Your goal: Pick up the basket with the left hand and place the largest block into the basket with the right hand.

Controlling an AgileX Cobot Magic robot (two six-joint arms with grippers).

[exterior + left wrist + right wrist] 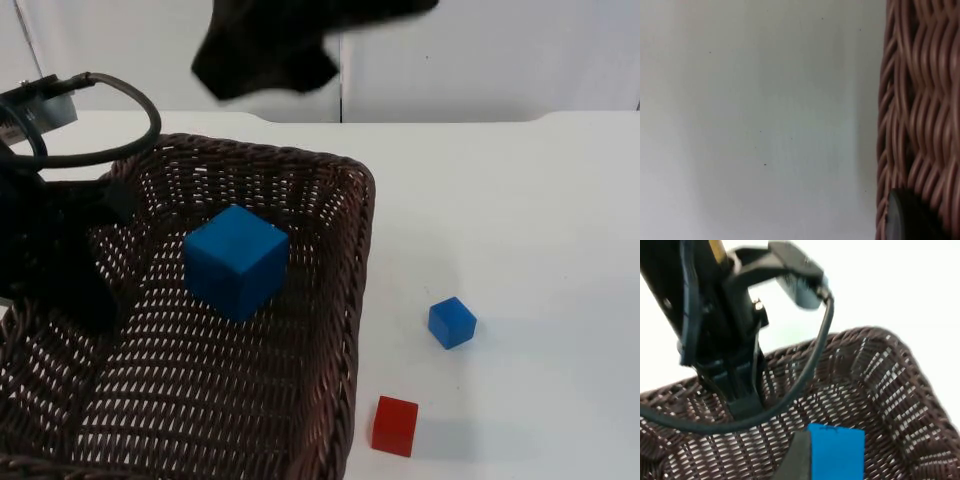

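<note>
My left hand (742,390) grips the rim of the basket (355,260) at the left of the top view. The largest block (236,262), blue, already sits inside the basket, centre left of the frame. My right hand (265,55) hangs above it at the upper middle; I cannot tell whether it is open. Its way out looks straight up from the block. A small blue block (452,322) and a red block (395,426) lie on the counter (520,200), lower right.

The large block (236,262) sits in the basket (345,300). On the bench (520,200) right of the basket lie two small blocks (452,322), one (395,426) nearer the front.
</note>
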